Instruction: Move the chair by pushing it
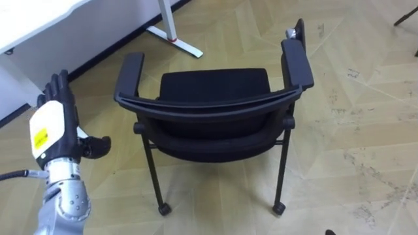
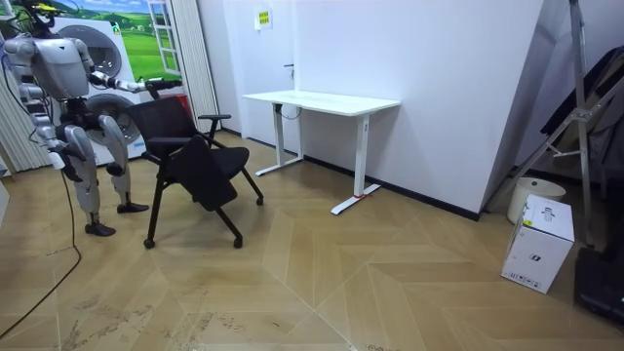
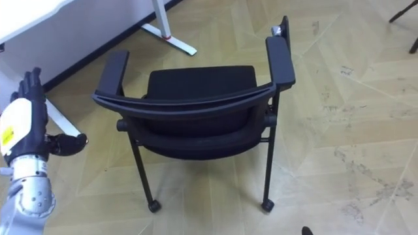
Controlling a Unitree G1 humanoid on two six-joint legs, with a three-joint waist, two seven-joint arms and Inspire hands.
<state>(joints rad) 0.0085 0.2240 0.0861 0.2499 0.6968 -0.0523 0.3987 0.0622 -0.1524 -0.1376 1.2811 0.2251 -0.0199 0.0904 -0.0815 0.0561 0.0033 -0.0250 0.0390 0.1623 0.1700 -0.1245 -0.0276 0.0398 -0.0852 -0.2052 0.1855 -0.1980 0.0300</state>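
A black chair [image 1: 215,88] with two armrests and small castors stands on the wooden floor right before me, its curved backrest [image 1: 209,108] nearest to me. My left hand [image 1: 53,124] is raised to the left of the backrest, fingers straight and open, thumb pointing toward the chair, a short gap between them. In the room view I stand behind the chair [image 2: 195,161] at the room view's left, with my left hand [image 2: 159,86] level with the top of the backrest. My right hand [image 2: 57,161] hangs down at my side.
A white desk [image 2: 322,101] stands beyond the chair against the wall; its foot [image 1: 175,40] lies on the floor just ahead-left of the chair. A white box [image 2: 538,244] and a folded metal stand [image 2: 575,127] are at the room view's far right.
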